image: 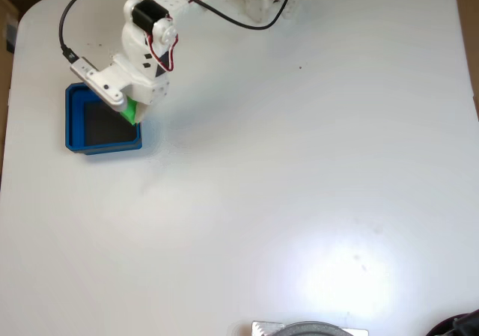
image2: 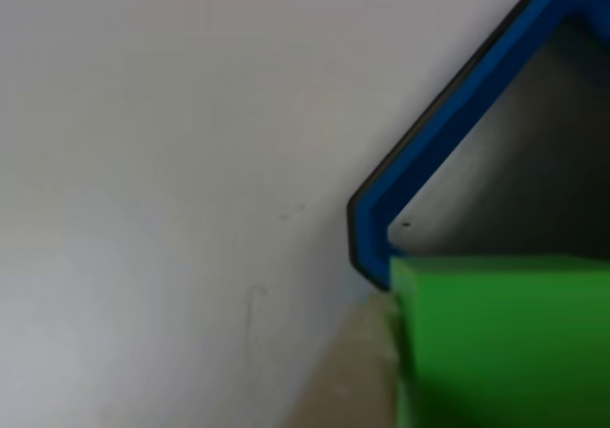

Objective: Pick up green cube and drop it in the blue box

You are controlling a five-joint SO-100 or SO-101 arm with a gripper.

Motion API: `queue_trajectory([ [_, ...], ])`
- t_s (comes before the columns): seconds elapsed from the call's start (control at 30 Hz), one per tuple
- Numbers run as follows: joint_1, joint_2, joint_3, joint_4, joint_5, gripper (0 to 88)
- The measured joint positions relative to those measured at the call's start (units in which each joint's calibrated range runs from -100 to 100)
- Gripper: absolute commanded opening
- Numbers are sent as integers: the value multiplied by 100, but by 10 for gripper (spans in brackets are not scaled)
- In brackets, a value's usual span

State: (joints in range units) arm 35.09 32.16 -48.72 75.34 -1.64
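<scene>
**A:** Where does the pincer [image: 132,111] stand?

**B:** In the fixed view it hangs over the right-hand wall of the blue box [image: 75,119], clamped on the green cube [image: 130,111]. The cube is held off the desk [image: 299,171], at or just inside the box's rim. In the other view the cube [image2: 496,342] fills the lower right, with the box's clipped corner [image2: 419,161] and dark floor beyond it.

**A:** How will the cube handle?

**B:** My judgement: light, stiff, flat-faced, probably a bit slick. Two opposite faces are the place to hold it, and that seems to be the hold now. It should fall cleanly when let go, though it could bounce on the hard floor or catch the wall if released this near the edge.

**A:** What can't you make out?

**B:** The fingertips themselves; the white arm [image: 142,52] covers them from above. The pale blur beside the cube in the other view may be a finger, but it is too soft to say. The cube's height above the floor is unclear, and the box's upper right part is hidden under the arm.
</scene>
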Motion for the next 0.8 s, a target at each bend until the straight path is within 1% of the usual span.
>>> queue_trajectory([
  [0.33,462,627,0,-1158,0,11],
  [0.8,725,977,0,-1233,0,11],
])
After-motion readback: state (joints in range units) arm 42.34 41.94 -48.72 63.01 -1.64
